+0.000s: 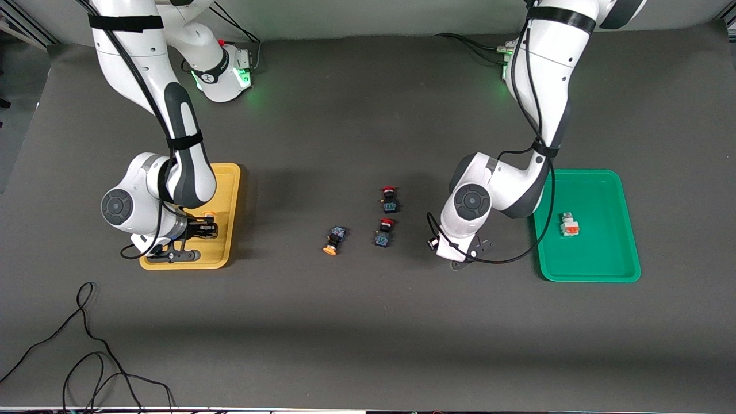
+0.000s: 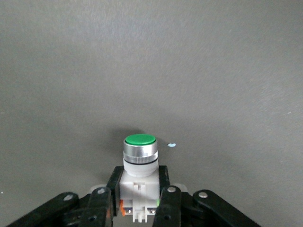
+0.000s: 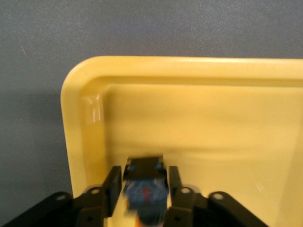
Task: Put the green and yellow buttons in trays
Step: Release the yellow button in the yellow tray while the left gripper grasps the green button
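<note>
My left gripper [image 1: 464,260] is low over the table between the red buttons and the green tray [image 1: 592,275]. In its wrist view it [image 2: 139,176] is shut on the white body of the green-capped button [image 2: 139,158]. My right gripper [image 1: 204,229] is over the yellow tray [image 1: 229,190]. In its wrist view it [image 3: 144,176] is open. A blurred dark blue yellow-capped button [image 3: 146,189] sits loose between the jaws over the tray floor [image 3: 213,132]; its orange cap [image 1: 209,214] shows in the front view. A second yellow button [image 1: 333,240] lies on the table mid-way. A white orange-marked button [image 1: 569,225] lies in the green tray.
Two red-capped dark buttons [image 1: 389,199] [image 1: 384,232] lie on the table beside the yellow button, toward the left arm's end. Loose black cables [image 1: 86,345] lie near the front edge at the right arm's end.
</note>
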`<state>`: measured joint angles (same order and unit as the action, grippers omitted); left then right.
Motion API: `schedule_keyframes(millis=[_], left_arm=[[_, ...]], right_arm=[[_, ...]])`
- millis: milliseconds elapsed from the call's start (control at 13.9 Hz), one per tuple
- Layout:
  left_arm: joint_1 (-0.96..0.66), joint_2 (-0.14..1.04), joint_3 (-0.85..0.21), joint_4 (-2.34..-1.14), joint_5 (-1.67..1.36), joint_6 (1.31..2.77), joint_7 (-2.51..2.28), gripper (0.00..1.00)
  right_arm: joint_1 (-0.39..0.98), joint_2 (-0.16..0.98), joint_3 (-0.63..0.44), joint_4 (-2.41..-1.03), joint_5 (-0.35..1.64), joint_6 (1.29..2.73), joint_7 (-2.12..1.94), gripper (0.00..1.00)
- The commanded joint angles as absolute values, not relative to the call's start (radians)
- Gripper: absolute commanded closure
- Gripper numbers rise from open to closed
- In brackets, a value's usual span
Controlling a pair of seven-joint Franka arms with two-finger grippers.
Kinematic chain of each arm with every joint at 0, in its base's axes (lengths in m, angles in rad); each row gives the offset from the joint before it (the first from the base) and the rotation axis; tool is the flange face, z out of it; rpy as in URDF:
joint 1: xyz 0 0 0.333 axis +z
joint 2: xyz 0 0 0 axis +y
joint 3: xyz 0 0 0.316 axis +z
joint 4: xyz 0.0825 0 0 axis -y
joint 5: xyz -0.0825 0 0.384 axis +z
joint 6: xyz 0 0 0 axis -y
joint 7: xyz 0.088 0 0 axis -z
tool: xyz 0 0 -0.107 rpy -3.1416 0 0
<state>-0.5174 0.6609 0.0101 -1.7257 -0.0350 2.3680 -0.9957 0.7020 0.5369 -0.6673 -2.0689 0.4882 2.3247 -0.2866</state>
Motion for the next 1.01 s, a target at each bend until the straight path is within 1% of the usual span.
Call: schedule_keyframes(millis=[0, 144, 288, 360, 432, 576, 719, 935], left_arm=[[-0.519, 0.6, 0.028, -1.668, -0.034, 2.245, -0.999, 0.82], [-0.514, 0.569, 0.028, -1.553, -0.037, 2.044, -0.919, 0.82], [-0.491, 0.514, 0.022, -1.49, -0.049, 1.897, -0.815, 0.83], [-0.476, 0.474, 0.021, -1.489, -0.063, 1.855, -0.783, 0.85], [-0.459, 0.442, 0.023, -1.497, -0.087, 1.824, -0.735, 0.86], [-0.378, 0.396, 0.025, -1.5, -0.1, 1.722, -0.59, 0.86], [-0.281, 0.332, 0.026, -1.541, -0.098, 1.654, -0.436, 0.86], [-0.114, 0.244, 0.031, -1.646, -0.069, 1.644, -0.176, 0.86]], right_arm=[[0.707, 0.5, -0.673, -2.069, 0.517, 2.327, -0.311, 0.01], [0.707, 0.456, -0.68, -2.062, 0.517, 2.277, -0.299, 0.0], [0.709, 0.402, -0.678, -2.062, 0.517, 2.269, -0.255, 0.01], [0.721, 0.382, -0.672, -2.062, 0.517, 2.27, -0.211, 0.0], [0.76, 0.38, -0.673, -2.059, 0.518, 2.272, -0.151, 0.0], [0.836, 0.397, -0.673, -2.007, 0.517, 2.275, 0.024, 0.01], [0.86, 0.428, -0.67, -1.951, 0.517, 2.273, 0.101, 0.01], [0.916, 0.518, -0.667, -1.85, 0.517, 2.273, 0.254, 0.01]])
